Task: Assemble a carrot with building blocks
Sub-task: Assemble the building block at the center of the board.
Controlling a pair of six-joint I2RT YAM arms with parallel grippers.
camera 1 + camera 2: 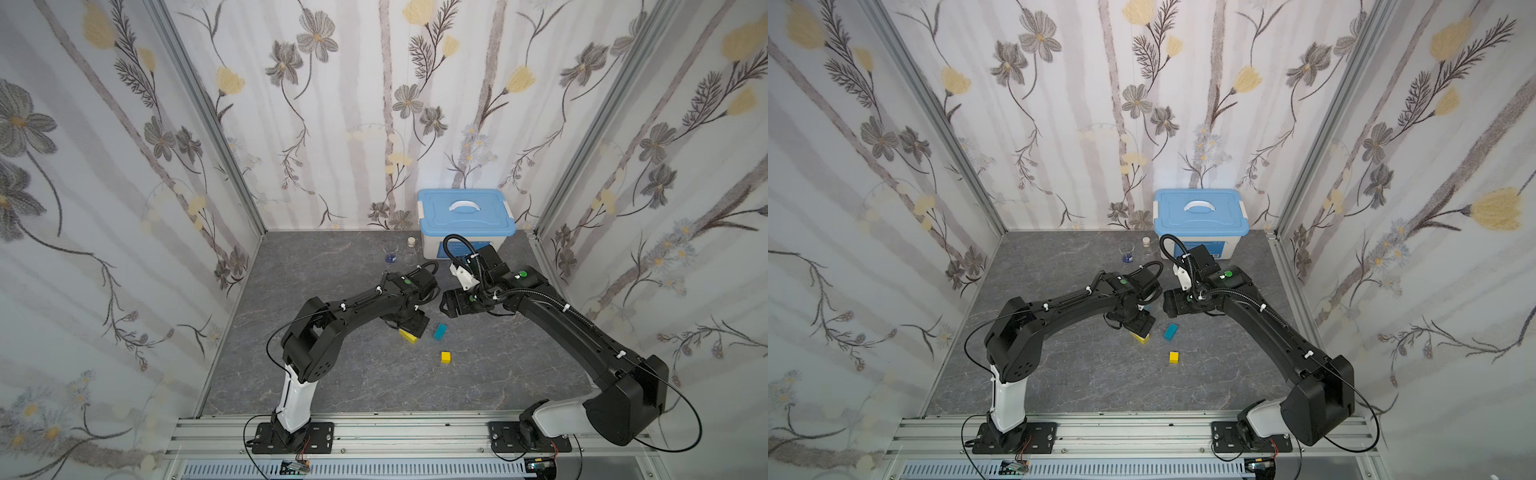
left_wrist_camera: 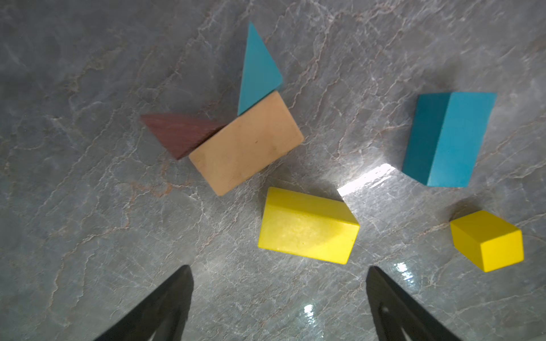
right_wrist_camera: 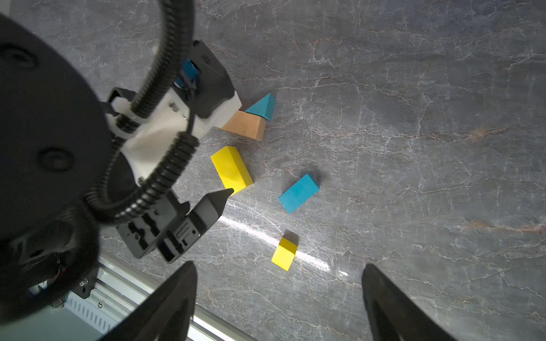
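The building blocks lie on the grey marbled table. In the left wrist view a tan bar [image 2: 246, 143] touches a maroon triangle [image 2: 180, 134] and a teal triangle [image 2: 257, 71] along one long side. This is the carrot's leafy end. A yellow bar [image 2: 307, 226], a teal bar [image 2: 449, 138] and a yellow cube [image 2: 487, 240] lie apart from it. My left gripper [image 2: 279, 268] hangs open just short of the yellow bar [image 1: 409, 336]. My right gripper [image 3: 279, 264] is open above the table, near the yellow cube [image 3: 284, 254], and holds nothing.
A blue-lidded white box [image 1: 467, 216] stands at the back wall behind the right arm. A glass beaker [image 1: 390, 253] and a small corked bottle [image 1: 411, 245] stand beside it. Both wrists hover close together over the blocks. An aluminium rail [image 1: 374, 432] runs along the table's front edge.
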